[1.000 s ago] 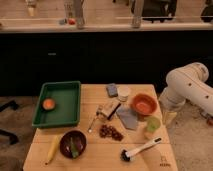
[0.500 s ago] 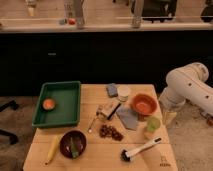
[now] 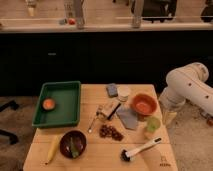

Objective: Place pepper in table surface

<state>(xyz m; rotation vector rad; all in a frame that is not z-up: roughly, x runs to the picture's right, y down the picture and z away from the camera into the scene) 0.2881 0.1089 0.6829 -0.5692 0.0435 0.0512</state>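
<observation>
The pepper [image 3: 75, 147], small, slim and green, lies inside the dark maroon bowl [image 3: 66, 141] near the front left of the table surface [image 3: 100, 159], a light wooden top. My white arm reaches in from the right. Its gripper [image 3: 169, 116] hangs high beside the table's right edge, next to the orange bowl [image 3: 144, 105] and far from the pepper. It holds nothing that I can see.
A green tray [image 3: 64, 117] with an orange object [image 3: 48, 104] stands at the left. A yellow banana-like thing [image 3: 53, 149] lies beside the maroon bowl. A pale green cup [image 3: 152, 125], a brush [image 3: 140, 149], a grey cloth [image 3: 127, 118], a brown cluster [image 3: 111, 132] and a white cup [image 3: 123, 93] fill the middle and right.
</observation>
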